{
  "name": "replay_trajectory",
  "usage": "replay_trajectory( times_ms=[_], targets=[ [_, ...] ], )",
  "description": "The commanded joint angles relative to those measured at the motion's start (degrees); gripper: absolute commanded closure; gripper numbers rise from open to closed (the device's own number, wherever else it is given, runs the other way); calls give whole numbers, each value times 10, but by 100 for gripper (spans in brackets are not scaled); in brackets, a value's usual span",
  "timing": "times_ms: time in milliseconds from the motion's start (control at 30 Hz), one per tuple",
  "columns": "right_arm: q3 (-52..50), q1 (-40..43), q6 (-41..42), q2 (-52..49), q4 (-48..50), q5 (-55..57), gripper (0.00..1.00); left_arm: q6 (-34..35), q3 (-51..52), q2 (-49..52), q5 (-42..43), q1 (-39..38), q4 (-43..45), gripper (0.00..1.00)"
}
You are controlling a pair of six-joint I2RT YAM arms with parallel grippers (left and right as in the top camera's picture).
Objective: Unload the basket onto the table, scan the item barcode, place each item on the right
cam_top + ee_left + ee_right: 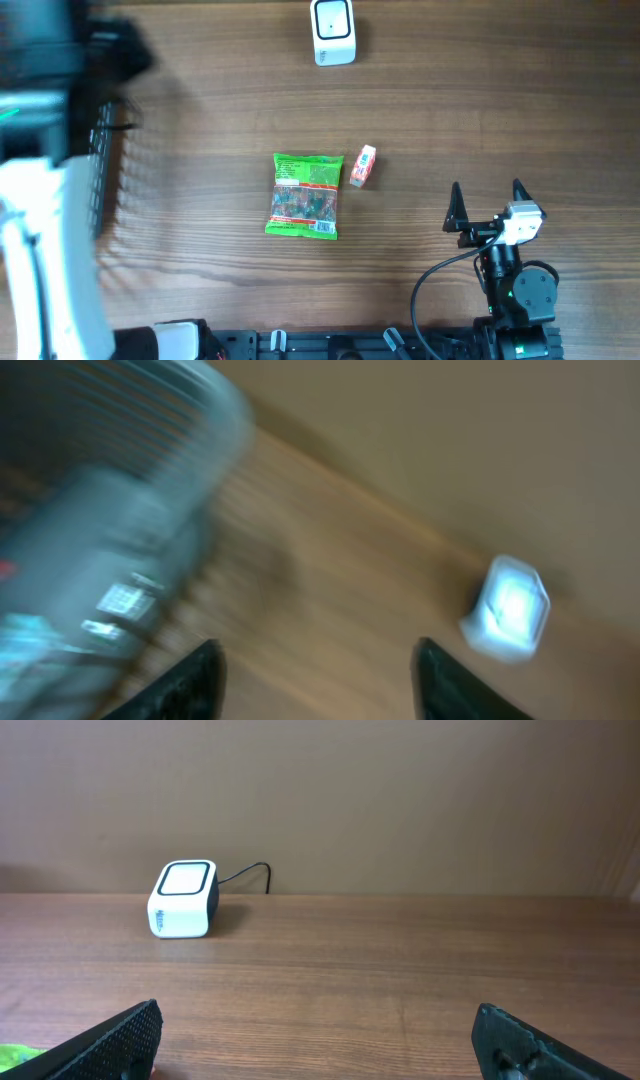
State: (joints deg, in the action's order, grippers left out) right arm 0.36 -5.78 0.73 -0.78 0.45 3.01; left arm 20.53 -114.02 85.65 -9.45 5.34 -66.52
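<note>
Scanner (333, 32) sits at the far edge of the wooden table (200, 100), white with a dark face, its cable (250, 872) curling off behind it. Near the middle of the table lies a green snack bag (305, 196), flat, printed face up. Just beside its upper right corner is a small orange-and-white box (361, 166) — close, but not touching. Both lie well short of the scanner, and no arm is on either of them.

Over on the near right the right gripper (487, 200) sits low, pointing level towards the far edge, right of the scanner, its two fingers spread wide with nothing between them. The left arm (40, 230) runs along the left edge above a wire basket (105, 170). Its wrist view is badly smeared, yet the left gripper (315, 685) shows both fingertips standing apart over bare wood, empty. The basket fills that view's upper left and holds a grey thing (100, 550) with pale labels — too blurred to name.
</note>
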Motion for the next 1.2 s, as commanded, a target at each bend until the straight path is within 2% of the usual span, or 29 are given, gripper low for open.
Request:
replay_trajectory(
  times_ms=[0,33,67,200,367,500,667,867,1167],
  targets=[
    [-1,1,-6,3,3,1,0,-6,-10,15,-39,132,-24,14],
    [-1,1,-6,3,3,1,0,-6,-10,27,-39,171,-39,3],
    [-1,1,-6,3,3,1,0,-6,-10,39,-39,199,-51,0],
    [-1,1,-6,3,3,1,0,26,-9,119,-33,294,-119,0],
    [-1,1,-6,3,3,1,0,26,5,229,-19,342,-148,0],
    [-1,1,-6,3,3,1,0,112,35,284,-16,360,-145,0],
    [-1,1,-6,3,3,1,0,176,121,285,-18,375,-85,0],
    [-1,1,-6,3,3,1,1,177,234,285,-22,383,12,0],
    [-1,1,-6,3,3,1,0,174,313,285,-21,383,115,0]
  ],
)
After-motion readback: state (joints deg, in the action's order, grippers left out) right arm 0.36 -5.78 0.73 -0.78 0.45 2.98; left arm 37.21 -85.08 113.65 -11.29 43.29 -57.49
